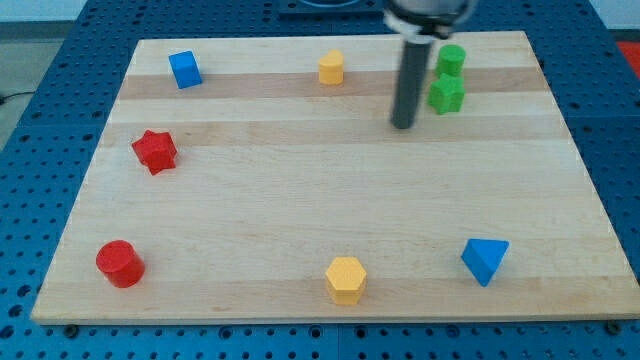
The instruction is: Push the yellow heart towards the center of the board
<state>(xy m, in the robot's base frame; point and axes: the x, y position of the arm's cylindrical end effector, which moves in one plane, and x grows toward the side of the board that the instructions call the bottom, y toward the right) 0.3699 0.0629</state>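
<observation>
A small yellow block [331, 68] sits near the view's top edge of the wooden board [300, 200], a little left of the middle; it looks like the heart, though its shape is hard to make out. My tip [403, 125] rests on the board to the right of and below this block, well apart from it. A second yellow block [346, 279], pentagon- or hexagon-shaped, sits near the view's bottom edge at the middle. The rod rises from the tip to the view's top.
A green star [446, 95] lies just right of my tip, with a green cylinder [451, 58] above it. A blue cube [185, 69] is top left, a red star [155, 151] at left, a red cylinder [120, 263] bottom left, a blue triangle [485, 260] bottom right.
</observation>
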